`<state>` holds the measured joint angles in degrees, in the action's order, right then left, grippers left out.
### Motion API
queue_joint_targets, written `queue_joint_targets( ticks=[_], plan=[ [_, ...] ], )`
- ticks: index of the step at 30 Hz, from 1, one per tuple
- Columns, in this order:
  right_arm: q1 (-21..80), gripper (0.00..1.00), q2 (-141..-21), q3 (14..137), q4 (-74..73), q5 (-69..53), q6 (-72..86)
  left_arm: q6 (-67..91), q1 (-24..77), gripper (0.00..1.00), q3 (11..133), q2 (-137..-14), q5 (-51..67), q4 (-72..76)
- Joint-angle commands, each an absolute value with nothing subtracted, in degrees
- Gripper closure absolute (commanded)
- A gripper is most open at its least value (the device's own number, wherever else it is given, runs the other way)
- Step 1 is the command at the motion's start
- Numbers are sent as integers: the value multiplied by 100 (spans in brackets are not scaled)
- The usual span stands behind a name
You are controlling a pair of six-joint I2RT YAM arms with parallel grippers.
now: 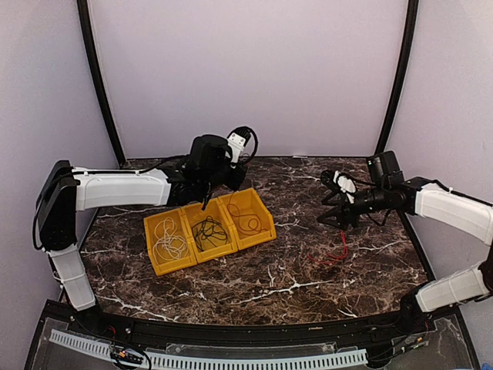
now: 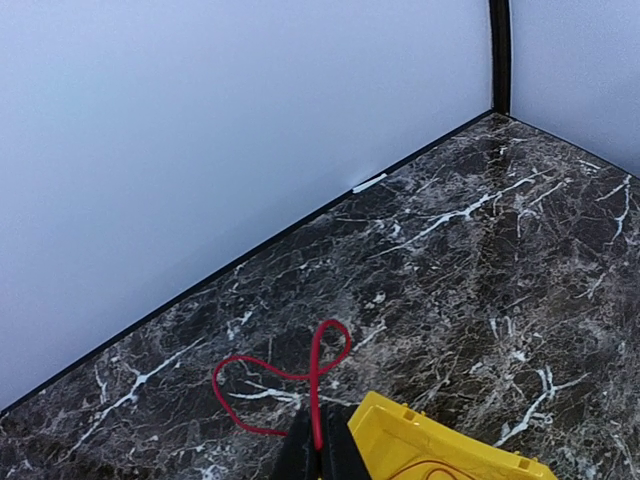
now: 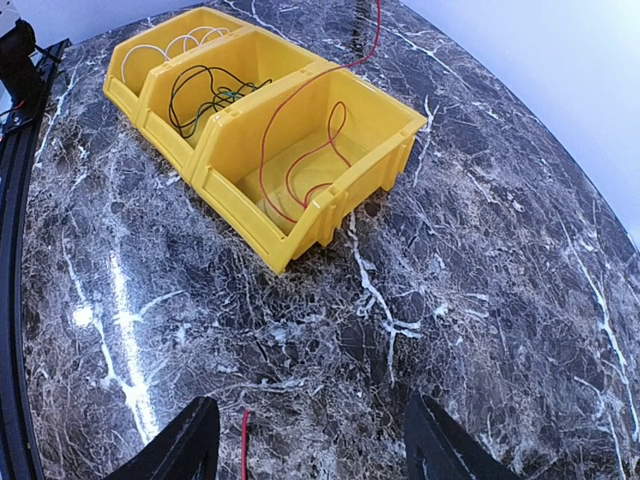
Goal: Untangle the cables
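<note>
Left end effector (image 2: 318, 455): clamped shut on red cable (image 2: 316, 390), small loop poking past tips. Likely held up so strand feeds cleanly into right yellow bin (image 3: 370, 185), where rest lies coiled.

Right end effector (image 3: 310, 400): spread wide, gripping nothing. Red strand (image 1: 333, 256) on table (image 3: 480, 300) beneath, unpinched. Link to binned red unclear.

White cable (image 1: 171, 245) in left bin (image 1: 173, 267), black cable (image 1: 209, 231) in middle bin (image 1: 213, 253). One colour per bin. Each thin, loose, scribbly.
</note>
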<state>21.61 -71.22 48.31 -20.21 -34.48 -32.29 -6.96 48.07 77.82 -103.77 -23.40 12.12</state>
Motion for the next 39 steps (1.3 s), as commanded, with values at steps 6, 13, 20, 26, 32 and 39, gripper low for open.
queue_joint_targets(
  ticks=[6,13,20,26,32,39],
  plan=[
    [2118,35,-7114,4729,-1804,-3397,-3418,512,4832,100,7697,-10498,-1093,1341],
    [2118,35,-7237,4784,-1899,-3427,-3478,1685,4836,100,7799,-10635,-785,312],
    [2122,35,-7315,4789,-1914,-3461,-3506,2429,4834,100,8493,-11021,-340,-1016],
    [2127,35,-7356,4799,-1975,-3472,-3533,2753,4829,100,9191,-11470,-309,-1695],
    [2127,35,-7360,4799,-1984,-3471,-3555,3025,4797,100,9813,-11874,-627,-2573],
    [2127,35,-7432,4815,-2020,-3489,-3582,3115,4794,100,9860,-11876,-659,-2893]
  ],
)
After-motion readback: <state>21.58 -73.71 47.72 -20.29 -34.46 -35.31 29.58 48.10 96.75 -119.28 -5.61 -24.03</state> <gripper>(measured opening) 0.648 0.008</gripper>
